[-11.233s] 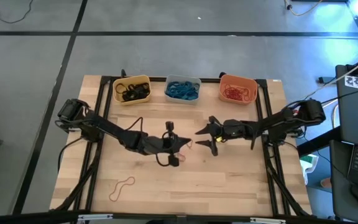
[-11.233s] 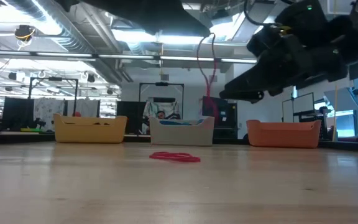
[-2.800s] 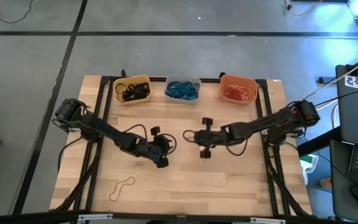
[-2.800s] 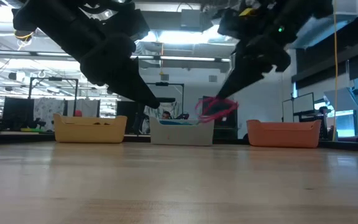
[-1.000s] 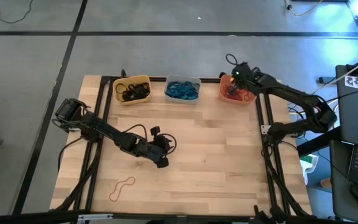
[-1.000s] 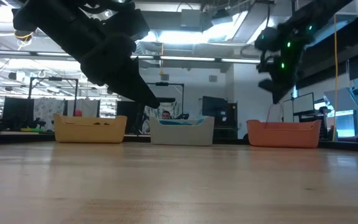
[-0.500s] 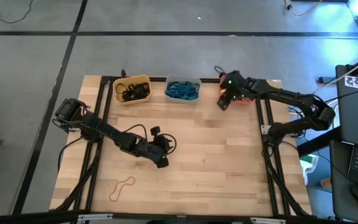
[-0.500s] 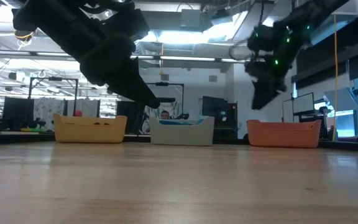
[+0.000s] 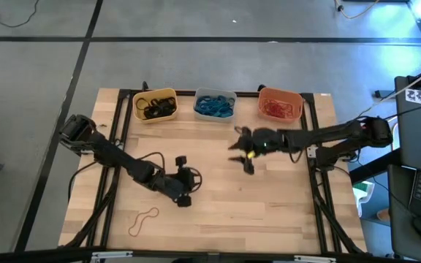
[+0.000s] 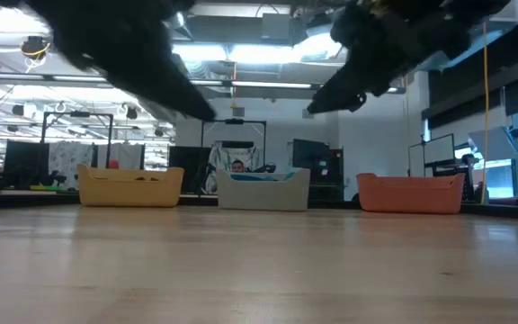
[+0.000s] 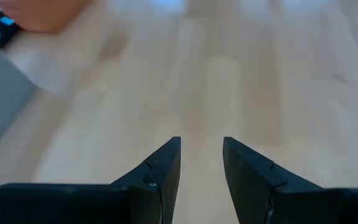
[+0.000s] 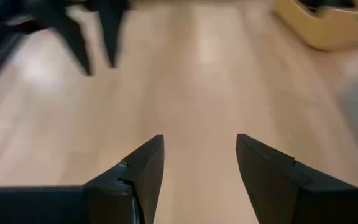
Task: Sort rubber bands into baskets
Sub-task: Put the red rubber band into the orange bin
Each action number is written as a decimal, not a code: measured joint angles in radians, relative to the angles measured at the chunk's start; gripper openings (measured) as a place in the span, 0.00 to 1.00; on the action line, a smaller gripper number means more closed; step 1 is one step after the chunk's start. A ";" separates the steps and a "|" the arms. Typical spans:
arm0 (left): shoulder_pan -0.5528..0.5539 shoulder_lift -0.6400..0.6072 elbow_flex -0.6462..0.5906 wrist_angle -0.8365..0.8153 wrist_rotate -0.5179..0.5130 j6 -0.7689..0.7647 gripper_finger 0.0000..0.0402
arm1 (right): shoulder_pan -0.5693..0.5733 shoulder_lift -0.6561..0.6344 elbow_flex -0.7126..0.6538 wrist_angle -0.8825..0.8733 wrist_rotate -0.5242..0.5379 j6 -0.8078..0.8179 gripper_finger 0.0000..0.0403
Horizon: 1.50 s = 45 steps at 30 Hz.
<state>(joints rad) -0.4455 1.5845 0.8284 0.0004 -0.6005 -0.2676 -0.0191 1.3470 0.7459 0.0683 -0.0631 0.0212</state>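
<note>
From above, I had the right gripper (image 9: pixel 241 152) out over the middle of the table (image 9: pixel 283 212), fingers spread and holding nothing, and the left gripper (image 9: pixel 183 188) nearer the front edge, left of centre, also empty. One rubber band (image 9: pixel 143 220) lay near the front-left corner, a pale reddish loop pinched into a loose figure-eight. I judged this the step between drops: the next move called for a reach to that loop, and the left arm was the nearer one. Along the far edge stood the yellow basket (image 9: pixel 156 94) with black bands, the grey basket (image 9: pixel 214 93) with blue, the orange basket (image 9: pixel 280 93) with red (the loop's likely home).

At table height I saw the three baskets in a row at the far edge and both arms overhead; the loose band did not show there.

My left wrist camera showed its fingers (image 11: pixel 160 165) moderately apart over bare wood.

My right wrist camera showed its fingers (image 12: pixel 143 163) wide apart, nothing between, the left arm's gripper beyond.
</note>
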 joint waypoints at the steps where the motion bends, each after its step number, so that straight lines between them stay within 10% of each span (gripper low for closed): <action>1: -0.017 -0.008 0.007 -0.036 0.013 -0.016 0.29 | 0.028 0.003 -0.009 0.022 0.000 0.000 0.50; 15: -0.289 -0.027 0.096 -0.575 0.413 -0.676 0.29 | 0.219 0.188 -0.031 0.153 0.106 0.062 0.49; 22: -0.441 -0.024 0.095 -0.685 0.435 -0.944 0.29 | 0.215 0.263 -0.030 0.234 0.106 0.088 0.49; 45: -0.511 0.124 0.095 -0.719 0.439 -1.007 0.29 | 0.215 0.262 -0.030 0.228 0.108 0.087 0.49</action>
<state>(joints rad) -0.9569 1.7084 0.9238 -0.7186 -0.1612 -1.2742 0.1963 1.6085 0.7162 0.2966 0.0452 0.1078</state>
